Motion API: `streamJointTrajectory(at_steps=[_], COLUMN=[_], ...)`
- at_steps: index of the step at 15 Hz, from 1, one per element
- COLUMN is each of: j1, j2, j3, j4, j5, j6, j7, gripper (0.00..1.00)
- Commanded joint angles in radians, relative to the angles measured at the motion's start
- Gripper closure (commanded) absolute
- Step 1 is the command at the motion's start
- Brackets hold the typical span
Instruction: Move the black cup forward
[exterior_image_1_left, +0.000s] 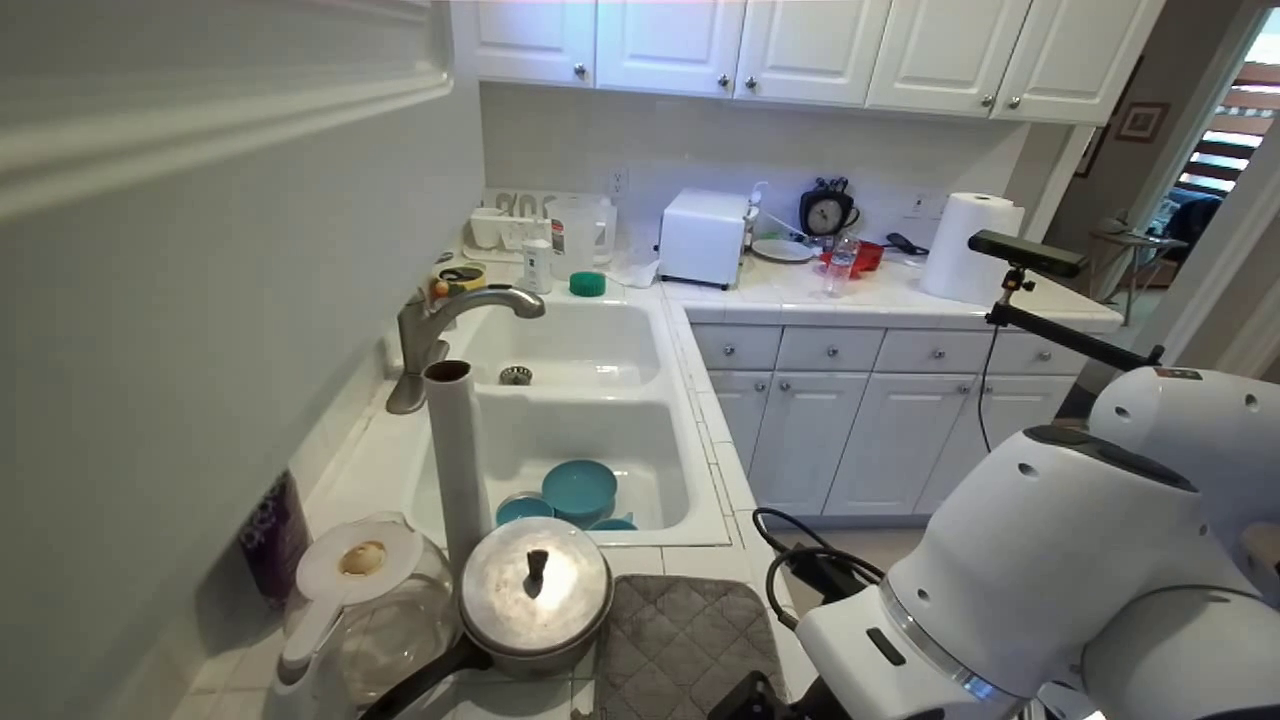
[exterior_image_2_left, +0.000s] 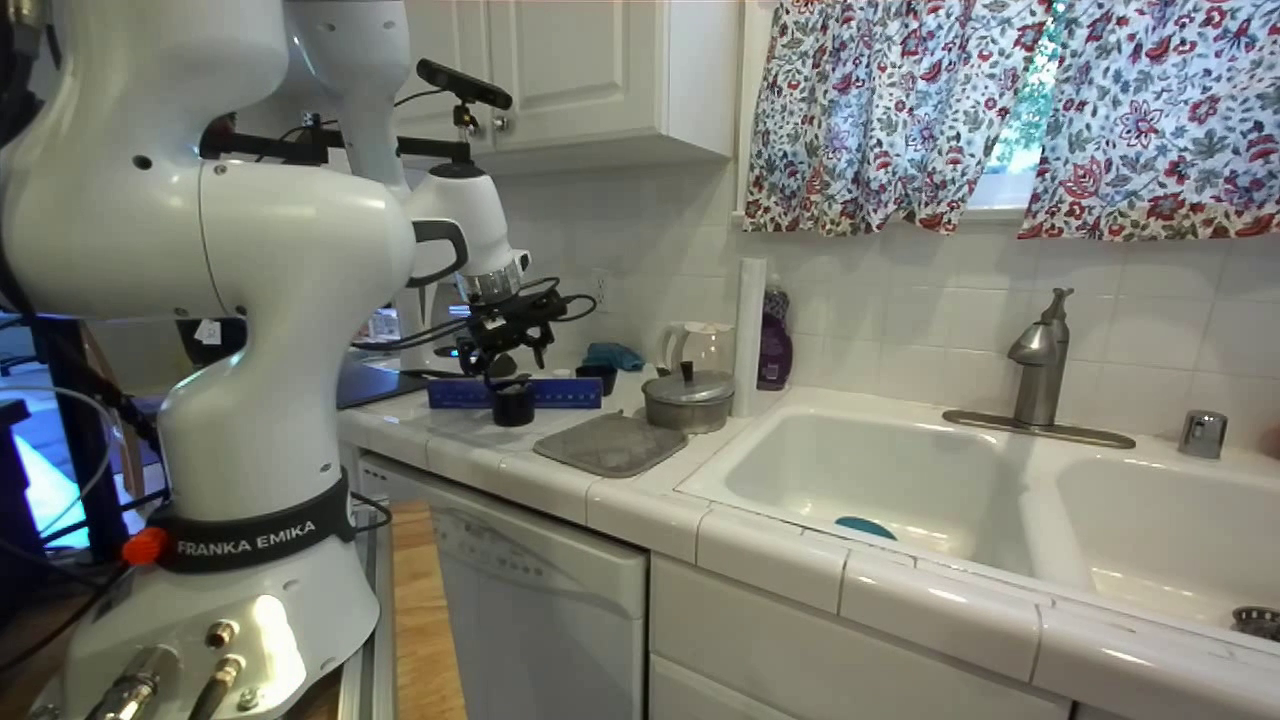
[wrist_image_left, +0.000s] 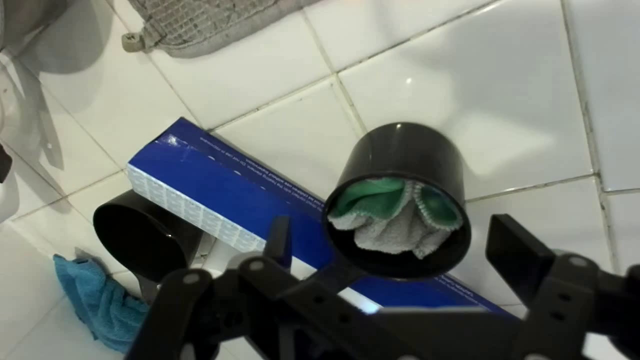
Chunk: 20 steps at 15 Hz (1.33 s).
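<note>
A black cup (wrist_image_left: 407, 150) with a handle stands on the white tile counter, with a green and whitish cloth (wrist_image_left: 395, 225) inside. In an exterior view the black cup (exterior_image_2_left: 513, 406) stands in front of a long blue box. My gripper (wrist_image_left: 393, 240) is open, its fingers apart on either side of the cup's rim in the wrist view and not touching it. In an exterior view the gripper (exterior_image_2_left: 507, 362) is just above the cup. Only a piece of it shows at the bottom edge of an exterior view (exterior_image_1_left: 752, 702), where the cup is out of view.
The blue box (wrist_image_left: 230, 182) lies beside the cup. A second black cup (wrist_image_left: 137, 240) and a blue cloth (wrist_image_left: 102, 305) are behind the box. A grey mat (exterior_image_2_left: 612, 446), a lidded pot (exterior_image_2_left: 688, 402), a white roll (exterior_image_2_left: 748, 335) and the sink (exterior_image_2_left: 850, 440) lie along the counter.
</note>
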Motion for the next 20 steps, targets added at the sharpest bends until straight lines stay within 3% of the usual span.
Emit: streamJointTrajectory(at_steps=[1,7,13,14,16,20], j1=[0.013,0.032,0.066,0.050,0.060,0.062], j2=[-0.019,-0.032,-0.066,-0.026,-0.039,-0.045], j3=[0.023,0.078,0.140,0.122,0.135,0.137], j4=[0.000,0.006,0.008,0.008,0.008,0.008], j5=[0.114,0.293,0.598,0.497,0.551,0.554], j6=[0.008,0.056,0.170,0.123,0.152,0.158], j7=[-0.092,-0.209,-0.437,-0.346,-0.391,-0.395], gripper=[0.00,0.00,0.00,0.00,0.00,0.00])
